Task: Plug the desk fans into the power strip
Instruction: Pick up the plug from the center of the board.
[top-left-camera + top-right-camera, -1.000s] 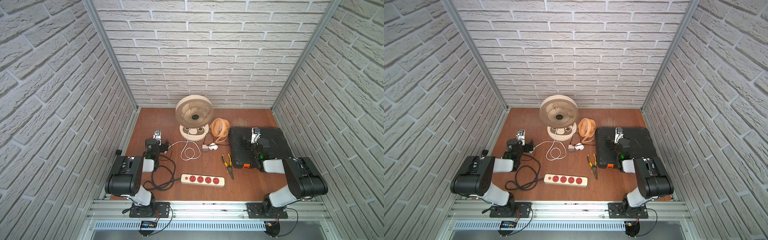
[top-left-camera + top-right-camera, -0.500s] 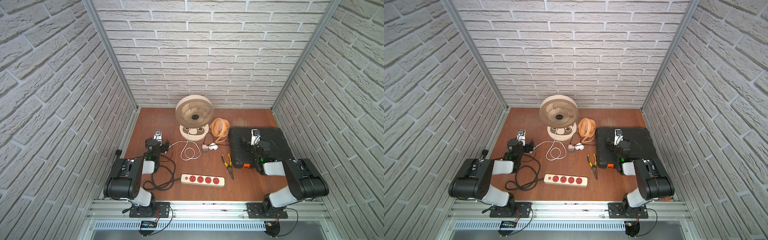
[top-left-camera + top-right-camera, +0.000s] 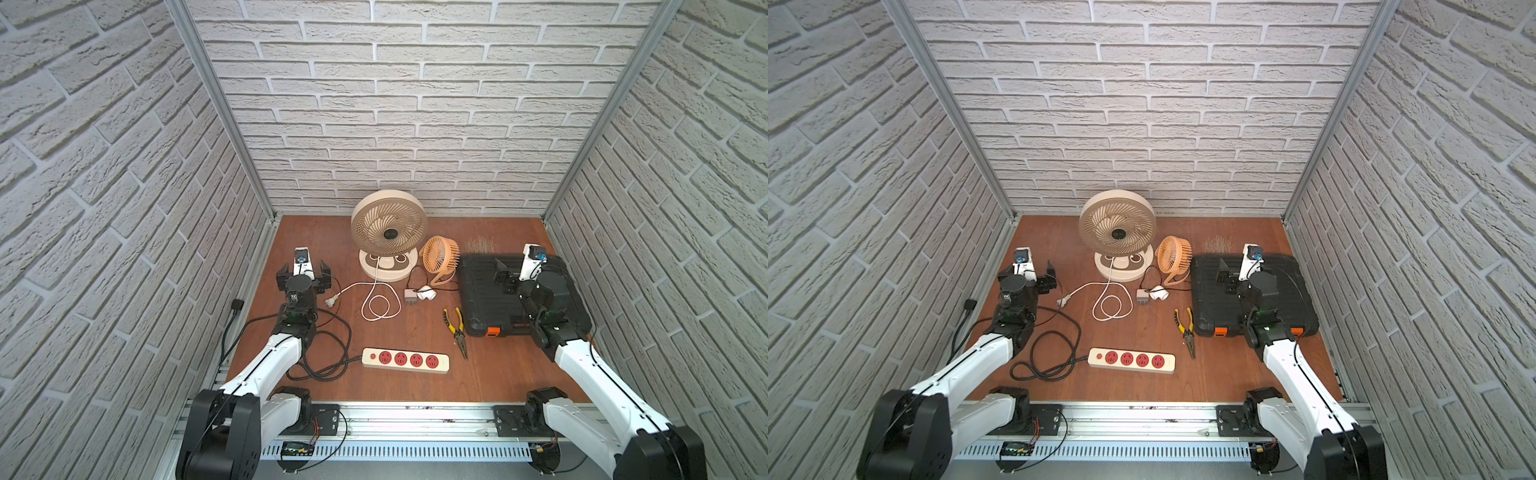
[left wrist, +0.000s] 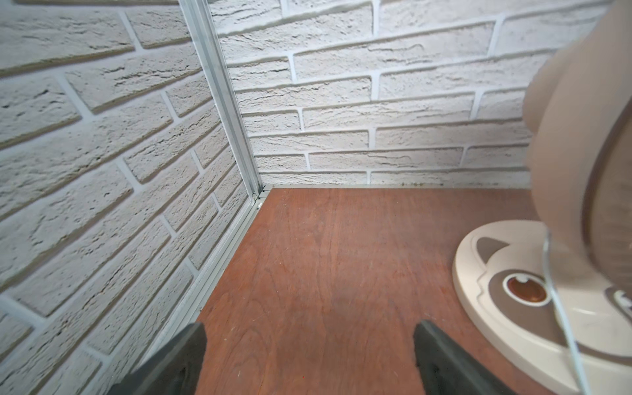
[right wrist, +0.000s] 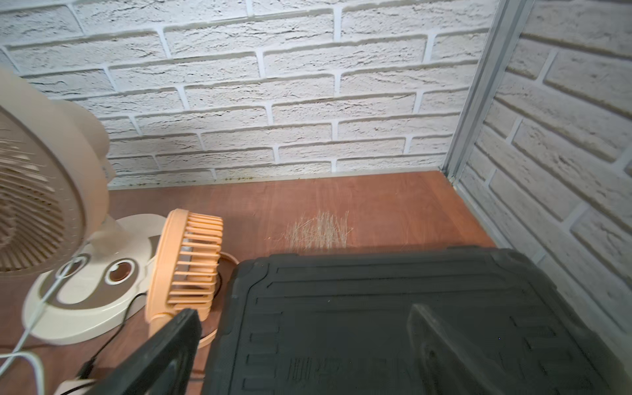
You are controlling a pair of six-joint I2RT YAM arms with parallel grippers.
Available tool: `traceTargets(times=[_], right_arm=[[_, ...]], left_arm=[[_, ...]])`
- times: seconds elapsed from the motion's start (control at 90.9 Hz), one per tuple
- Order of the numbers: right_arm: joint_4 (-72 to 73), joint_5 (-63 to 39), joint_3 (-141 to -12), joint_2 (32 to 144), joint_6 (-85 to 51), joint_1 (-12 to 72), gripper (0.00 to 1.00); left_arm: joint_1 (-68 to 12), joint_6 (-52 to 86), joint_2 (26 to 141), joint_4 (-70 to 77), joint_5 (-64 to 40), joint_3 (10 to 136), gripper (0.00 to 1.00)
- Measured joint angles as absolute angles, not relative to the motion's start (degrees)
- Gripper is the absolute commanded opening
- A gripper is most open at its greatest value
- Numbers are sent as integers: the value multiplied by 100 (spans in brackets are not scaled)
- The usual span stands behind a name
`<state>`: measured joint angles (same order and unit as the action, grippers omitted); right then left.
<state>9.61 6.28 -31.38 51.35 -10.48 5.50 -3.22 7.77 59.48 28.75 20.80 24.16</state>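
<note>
Both top views show the power strip [image 3: 405,360] lying flat on the table [image 3: 490,374] at lower centre of the frame, long axis across the picture. Its four red sockets face up and are uncovered, with the button end to the left. Its black cord [image 3: 328,357] coils on the table to the left, beside the left arm.

The fan [image 3: 388,232] stands upright at centre, against the back wall. Its white cord [image 3: 374,303] runs down from the base and forms a loop on the table. The plug [image 3: 331,300] lies loose left of centre, well apart from the power strip.

The left tool [image 3: 304,271] sits at centre left, above the plug in the frame, jaws spread apart and holding nothing. The left wrist view shows bare table between its fingers [image 4: 191,345].

The right tool [image 5: 302,318] is also spread apart and holds nothing. It hovers over a black case [image 3: 482,291] at centre right.

A small orange fan [image 3: 440,254] stands between the fan and the case. Pliers [image 3: 456,328] lie just left of the case
</note>
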Motion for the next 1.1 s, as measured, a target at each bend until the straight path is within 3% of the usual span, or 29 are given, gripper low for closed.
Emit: traceTargets(times=[0.363,0.528,0.66,0.858,1.1], right_arm=[[-1564,-683,-3424,3514,-1863,554,99],[-1321,-1310,-2853,3148,-2279,552,99],[-1208,-1959,-2633,3481,-2543,552,99],[-711,-2659,-2661,4213,-2877,626,99],[-314,-2392,-2823,5205,-2685,1245,99]], left_arm=[[-482,2285,3632,438,104,2556,98],[-491,2827,2499,-375,-320,2394,98],[-491,3555,2045,-819,-322,2082,98],[-436,4357,2427,-1120,-539,1732,98],[-449,4427,4759,-1503,-438,2790,98]])
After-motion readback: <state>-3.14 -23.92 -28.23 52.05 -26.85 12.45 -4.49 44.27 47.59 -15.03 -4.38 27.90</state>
